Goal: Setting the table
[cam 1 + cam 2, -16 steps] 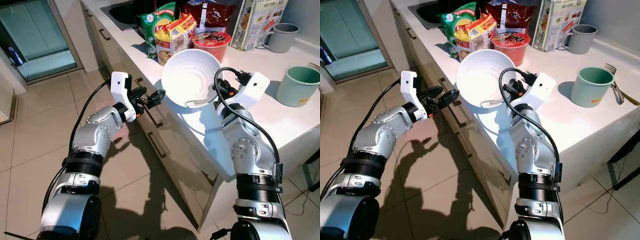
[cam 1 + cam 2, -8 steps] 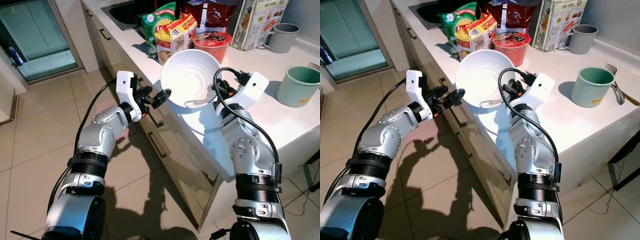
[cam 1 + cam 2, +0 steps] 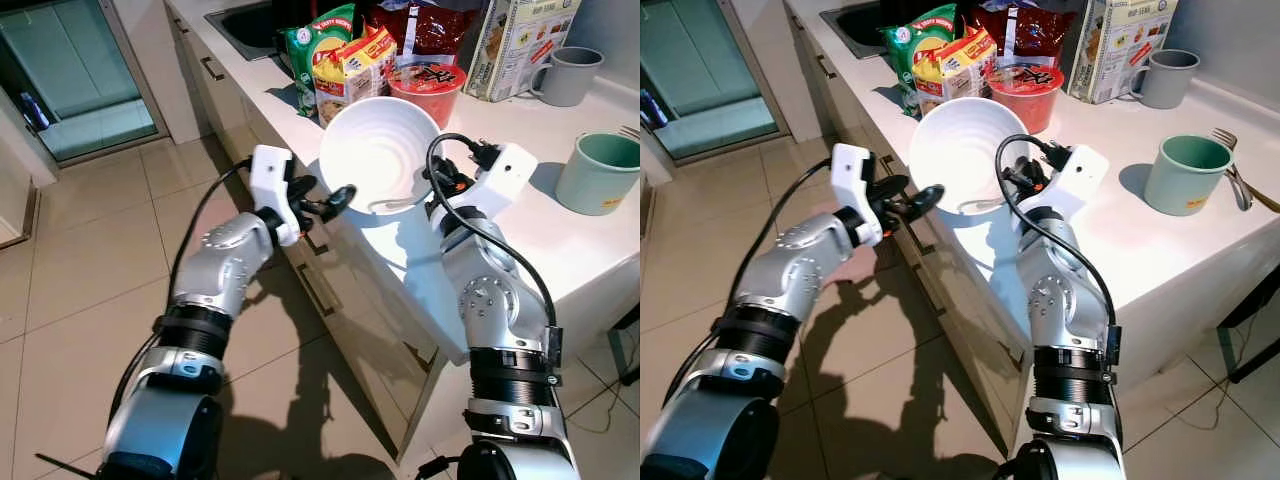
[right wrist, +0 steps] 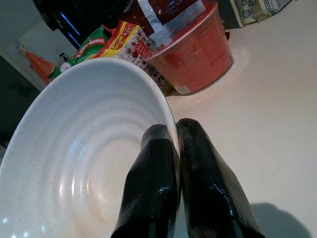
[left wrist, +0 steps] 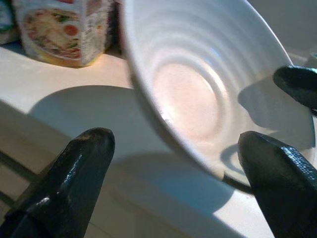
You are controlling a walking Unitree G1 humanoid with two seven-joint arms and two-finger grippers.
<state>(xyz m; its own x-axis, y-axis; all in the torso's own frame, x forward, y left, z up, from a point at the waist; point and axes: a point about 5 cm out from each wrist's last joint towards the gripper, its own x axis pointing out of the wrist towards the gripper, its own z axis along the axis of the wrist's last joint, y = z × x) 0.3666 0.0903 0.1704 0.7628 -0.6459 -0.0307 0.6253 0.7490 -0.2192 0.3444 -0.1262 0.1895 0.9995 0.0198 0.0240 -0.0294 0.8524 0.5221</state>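
The right gripper (image 4: pixel 173 148) has its two black fingers pinched together on the rim of the white bowl (image 3: pixel 378 152), one finger inside and one outside; the bowl is tipped up on its edge over the white counter (image 3: pixel 520 235), its open face turned toward the robot, its shadow lying on the counter below it; the left gripper (image 3: pixel 330 202) sits at the bowl's lower left edge, just off the counter's front, fingers spread apart with the bowl's rim showing between them in the left wrist view, and whether they touch it I cannot tell; behind the bowl stands a red noodle cup (image 3: pixel 427 82), with a yellow noodle packet (image 3: pixel 350 70) and a green snack bag (image 3: pixel 313 45) beside it, a dark red bag (image 3: pixel 420 28) at the back and a printed box (image 3: pixel 520 40) to the right; a grey mug (image 3: pixel 568 75) stands by the box, a green mug (image 3: pixel 596 172) nearer the counter's right edge, a fork (image 3: pixel 1230 165) just beyond it; the sink (image 3: pixel 245 25) lies at the far left end; tiled floor (image 3: pixel 90 260) below.
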